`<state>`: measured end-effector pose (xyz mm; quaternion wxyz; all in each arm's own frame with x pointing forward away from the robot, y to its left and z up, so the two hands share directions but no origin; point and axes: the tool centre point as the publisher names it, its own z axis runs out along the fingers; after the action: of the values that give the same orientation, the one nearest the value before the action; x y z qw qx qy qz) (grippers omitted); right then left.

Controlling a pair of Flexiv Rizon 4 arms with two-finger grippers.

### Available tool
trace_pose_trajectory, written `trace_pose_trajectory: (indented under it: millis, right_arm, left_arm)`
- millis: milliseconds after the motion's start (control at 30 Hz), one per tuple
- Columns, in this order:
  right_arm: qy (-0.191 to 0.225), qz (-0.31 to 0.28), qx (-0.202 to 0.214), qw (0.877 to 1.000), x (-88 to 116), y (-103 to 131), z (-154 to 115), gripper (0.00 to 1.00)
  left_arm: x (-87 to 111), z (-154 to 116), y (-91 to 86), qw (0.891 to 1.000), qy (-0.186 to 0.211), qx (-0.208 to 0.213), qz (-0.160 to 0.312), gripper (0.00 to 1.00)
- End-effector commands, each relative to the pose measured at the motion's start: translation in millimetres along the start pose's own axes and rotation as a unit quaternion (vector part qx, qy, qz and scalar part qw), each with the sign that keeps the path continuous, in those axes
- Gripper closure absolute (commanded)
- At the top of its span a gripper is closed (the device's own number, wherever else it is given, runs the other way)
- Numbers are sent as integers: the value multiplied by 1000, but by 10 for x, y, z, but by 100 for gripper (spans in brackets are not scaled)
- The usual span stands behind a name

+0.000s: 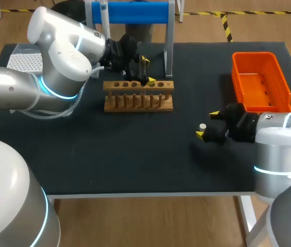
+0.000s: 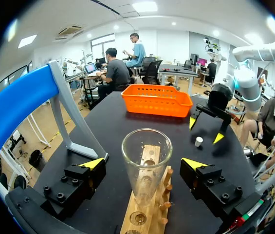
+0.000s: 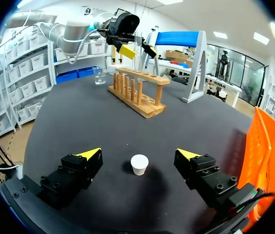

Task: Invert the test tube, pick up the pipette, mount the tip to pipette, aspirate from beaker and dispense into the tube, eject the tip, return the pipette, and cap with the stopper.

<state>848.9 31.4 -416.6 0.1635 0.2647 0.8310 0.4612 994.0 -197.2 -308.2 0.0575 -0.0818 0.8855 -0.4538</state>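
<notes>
Arms are well apart on my screens: the left arm [image 1: 57, 56] bends in from the left with the left gripper [image 1: 147, 71] hanging over the rack [image 1: 138, 95], while the right arm [image 1: 281, 139] lies low from the right with the right gripper [image 1: 207, 124] close to the table [image 1: 135, 159]. I see the left gripper spread wide, and the tube [image 2: 146, 161] stands between its fingers, mouth up, lower end down in the rack, with a gap between the glass and each yellow tip. The tube is clear glass, round-rimmed and straight-sided. The rack is pale wood, a long block with a row of holes and pegs along one side. The right gripper is spread too, one finger on either side of the stopper [image 3: 139, 164], neither touching it. The stopper is a small white tapered plug standing on the matte black tabletop. Near the right arm sits an orange plastic basket [image 1: 261, 82] with slotted walls.
</notes>
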Motion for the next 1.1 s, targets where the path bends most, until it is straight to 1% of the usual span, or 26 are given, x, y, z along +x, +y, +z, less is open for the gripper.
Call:
trace_pose_trajectory:
  millis: [33,133,167,200,233,267,300,333,367,400,433,467,533,1100]
  right_arm:
    - [-7,2,-2,1000,18,-9,51,0]
    - [-7,1,-1,1000,37,-19,64,0]
    - [-6,1,-1,1000,46,-23,66,6]
    - [-7,0,0,1000,51,-26,67,23]
    - [-7,-1,0,1000,55,-30,69,31]
    - [-8,-1,0,1000,59,-36,73,35]
    - [-9,-1,2,1000,62,-40,76,33]
    - [-10,-2,2,1000,64,-44,79,35]
    - [-9,-2,2,1000,66,-49,83,42]
    - [-10,-2,3,1000,67,-51,86,45]
    - [-10,-2,3,1000,67,-51,86,45]
    - [-11,-1,4,1000,68,-51,87,50]
    - [-11,-1,3,1000,67,-52,91,52]
    - [-15,6,5,1000,18,-69,134,51]
  left_arm:
    - [-12,-2,-3,1000,2,-1,0,0]
    - [-12,-2,-3,1000,2,-1,0,0]
    - [-12,-2,-3,1000,2,-1,0,0]
    - [-12,-2,-3,1000,2,-1,0,0]
    - [-12,-2,-3,1000,2,-1,0,0]
    - [-12,-2,-3,1000,2,-1,0,0]
    - [-12,-2,-3,1000,2,-1,0,0]
    - [-12,-2,-3,1000,2,-1,0,0]
    - [-12,-2,-3,1000,2,-1,0,0]
    - [-12,-2,-3,1000,2,-1,0,0]
    - [-12,-2,-3,1000,2,-1,0,0]
    - [-12,-2,-3,1000,2,-1,0,0]
    - [-12,-2,-3,1000,2,-1,0,0]
    - [-12,-2,-3,1000,2,-1,0,0]
